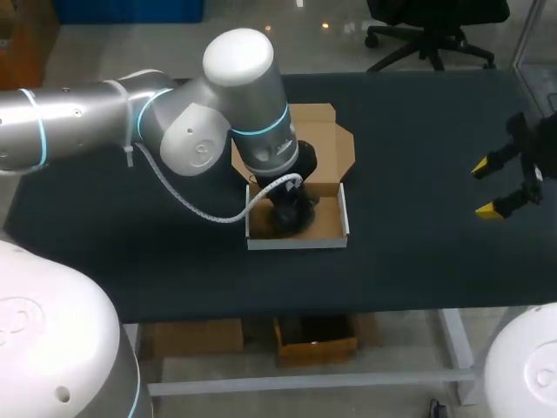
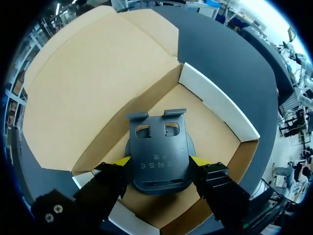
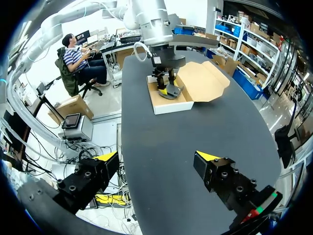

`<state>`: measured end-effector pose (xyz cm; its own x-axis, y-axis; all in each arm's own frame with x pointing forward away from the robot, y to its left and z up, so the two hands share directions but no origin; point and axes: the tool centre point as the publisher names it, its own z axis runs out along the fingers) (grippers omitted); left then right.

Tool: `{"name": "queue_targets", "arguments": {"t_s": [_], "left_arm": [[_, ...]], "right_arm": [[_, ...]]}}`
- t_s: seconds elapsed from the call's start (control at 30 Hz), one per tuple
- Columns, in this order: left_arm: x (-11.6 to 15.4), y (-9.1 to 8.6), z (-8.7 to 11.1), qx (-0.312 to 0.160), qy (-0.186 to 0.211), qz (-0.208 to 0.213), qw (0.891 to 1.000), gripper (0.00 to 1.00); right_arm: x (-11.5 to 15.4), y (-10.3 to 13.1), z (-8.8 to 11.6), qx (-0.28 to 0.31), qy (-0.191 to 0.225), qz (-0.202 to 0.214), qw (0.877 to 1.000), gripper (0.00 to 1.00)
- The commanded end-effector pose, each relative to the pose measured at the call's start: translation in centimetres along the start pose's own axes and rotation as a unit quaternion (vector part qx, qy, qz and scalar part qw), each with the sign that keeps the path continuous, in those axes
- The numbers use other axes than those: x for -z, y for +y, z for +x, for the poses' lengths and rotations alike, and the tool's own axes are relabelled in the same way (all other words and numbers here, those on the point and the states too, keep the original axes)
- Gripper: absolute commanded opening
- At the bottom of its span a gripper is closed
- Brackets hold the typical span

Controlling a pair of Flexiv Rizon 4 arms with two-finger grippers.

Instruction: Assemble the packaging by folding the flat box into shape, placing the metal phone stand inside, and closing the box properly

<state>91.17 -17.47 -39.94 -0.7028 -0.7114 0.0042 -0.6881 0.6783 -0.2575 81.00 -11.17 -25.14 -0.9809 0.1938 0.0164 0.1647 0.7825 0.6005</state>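
The box [image 1: 296,243] stands folded and the left gripper [image 2: 160,160] releases the phone stand [image 2: 159,144] inside it; closing remains, with the right gripper [image 3: 156,156] open.

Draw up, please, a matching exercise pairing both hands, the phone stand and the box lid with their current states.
Things:
1 left hand
2 right hand
3 phone stand
4 box lid

States:
A folded back, lying open
B open, over bare table
C inside the box tray
D letting go of the stand

Pairs: 1-D, 2-B, 3-C, 4-A
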Motion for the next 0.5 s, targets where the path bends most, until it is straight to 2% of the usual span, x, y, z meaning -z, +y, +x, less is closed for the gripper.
{"name": "queue_targets", "arguments": {"t_s": [0.03, 0.3, 0.5], "left_arm": [[0.1, -0.2, 0.2, 0.0, -0.007, 0.0, 1.0, 1.0], [0.6, -0.2, 0.4, 0.0, -0.012, 0.008, 1.0, 1.0], [1.7, -0.1, 0.8, 0.024, -0.018, 0.01, 1.0, 1.0]], "right_arm": [[0.0, 0.0, 0.1, 0.001, 0.0, -0.001, 1.0, 1.0], [0.0, 0.0, 0.1, 0.001, 0.0, -0.001, 1.0, 1.0], [0.0, 0.0, 0.1, 0.001, 0.0, -0.001, 1.0, 1.0]]}}
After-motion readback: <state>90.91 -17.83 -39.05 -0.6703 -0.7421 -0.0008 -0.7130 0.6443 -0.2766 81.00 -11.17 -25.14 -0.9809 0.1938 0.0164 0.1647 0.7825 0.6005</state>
